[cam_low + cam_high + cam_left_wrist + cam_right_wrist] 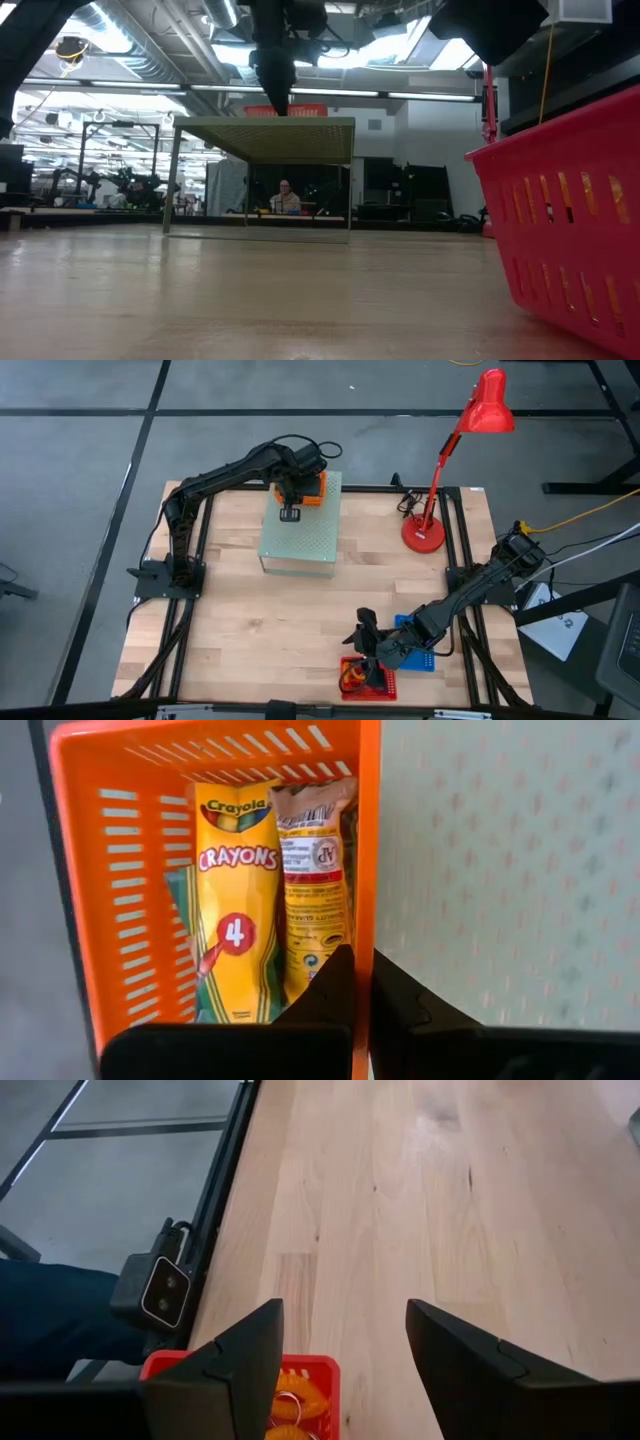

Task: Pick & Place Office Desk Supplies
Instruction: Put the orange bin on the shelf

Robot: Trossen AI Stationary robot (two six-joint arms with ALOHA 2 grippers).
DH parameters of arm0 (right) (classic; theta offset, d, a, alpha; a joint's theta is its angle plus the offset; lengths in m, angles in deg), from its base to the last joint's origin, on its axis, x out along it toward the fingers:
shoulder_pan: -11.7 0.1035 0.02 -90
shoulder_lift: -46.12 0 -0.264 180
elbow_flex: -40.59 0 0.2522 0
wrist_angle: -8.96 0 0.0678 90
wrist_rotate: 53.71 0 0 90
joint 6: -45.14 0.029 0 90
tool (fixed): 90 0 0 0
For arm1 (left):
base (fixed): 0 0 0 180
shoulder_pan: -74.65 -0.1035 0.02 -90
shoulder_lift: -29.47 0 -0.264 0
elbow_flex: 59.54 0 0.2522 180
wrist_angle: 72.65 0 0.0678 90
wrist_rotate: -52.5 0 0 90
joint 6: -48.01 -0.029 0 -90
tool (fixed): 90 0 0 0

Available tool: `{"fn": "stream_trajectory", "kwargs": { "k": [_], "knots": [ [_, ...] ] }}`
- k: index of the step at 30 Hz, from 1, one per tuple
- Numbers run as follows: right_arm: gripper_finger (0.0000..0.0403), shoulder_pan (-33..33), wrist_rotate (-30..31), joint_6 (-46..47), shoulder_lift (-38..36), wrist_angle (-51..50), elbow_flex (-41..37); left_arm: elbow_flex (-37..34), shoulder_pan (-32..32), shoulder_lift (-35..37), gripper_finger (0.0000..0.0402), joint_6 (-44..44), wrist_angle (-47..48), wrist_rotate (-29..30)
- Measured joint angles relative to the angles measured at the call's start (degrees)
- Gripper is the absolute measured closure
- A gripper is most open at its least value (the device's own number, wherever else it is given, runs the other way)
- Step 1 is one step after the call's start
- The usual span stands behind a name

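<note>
— While the left gripper (362,1010) is clamped on the orange basket's (120,780) wall atop the green box (300,540), what is held inside?
— A crayon pack (235,900). The right gripper (340,1360) is spread empty above the red basket (368,678), near right on the counter (250,640).

I'm seeing the pale green perforated box (300,540) sitting directly beneath the left gripper (290,512), with the orange basket (314,490) standing on its top, right at that gripper. The red desk lamp (440,510) is standing well off to that gripper's right. The red basket (385,685) is lying just under the right gripper (366,638), and the blue basket (422,658) is lying beside it. A person (286,197) is sitting far beyond the table (250,630).
</note>
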Motion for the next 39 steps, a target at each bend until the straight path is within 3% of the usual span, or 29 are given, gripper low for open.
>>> {"fn": "stream_trajectory", "kwargs": {
  "k": [39],
  "knots": [
    [0.0188, -0.1, 0.0, -0.5, 0.0, -0.1, 0.0, 0.0, -3.5, -0.5, 0.0399, -5.4, -6.7, 0.0]
  ]
}}
